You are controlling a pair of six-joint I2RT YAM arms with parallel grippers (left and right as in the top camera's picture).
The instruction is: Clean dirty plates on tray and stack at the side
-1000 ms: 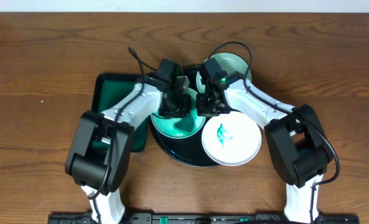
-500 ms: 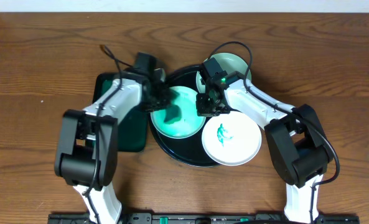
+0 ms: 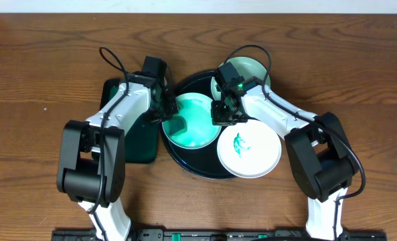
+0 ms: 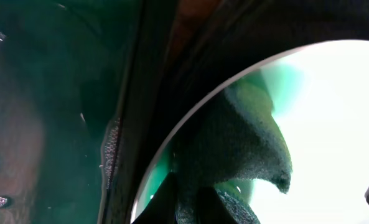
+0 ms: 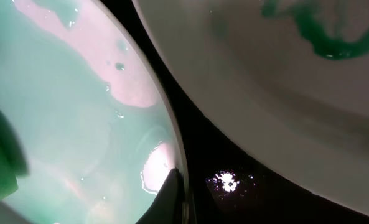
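Note:
The black tray (image 3: 189,162) holds three dirty plates. The left plate (image 3: 197,127) is awash in mint-teal liquid. My left gripper (image 3: 173,114) is shut on a dark green sponge (image 4: 234,140) that rests on this plate's left edge, its fingers (image 4: 168,202) pinching the sponge's upper end. My right gripper (image 3: 223,118) is shut on the same plate's right rim (image 5: 177,155). The front right plate (image 3: 249,150) carries a teal smear (image 5: 321,37). The back plate (image 3: 246,69) lies partly under the right arm.
A rectangular dark green tray (image 3: 127,143) lies left of the black tray, mostly under my left arm, and fills the left side of the left wrist view (image 4: 47,93). Bare wooden table (image 3: 44,60) surrounds both trays.
My left arm has swung left and back, dragging the sponge from the middle of the left plate to its left edge. The right gripper has held still on the rim.

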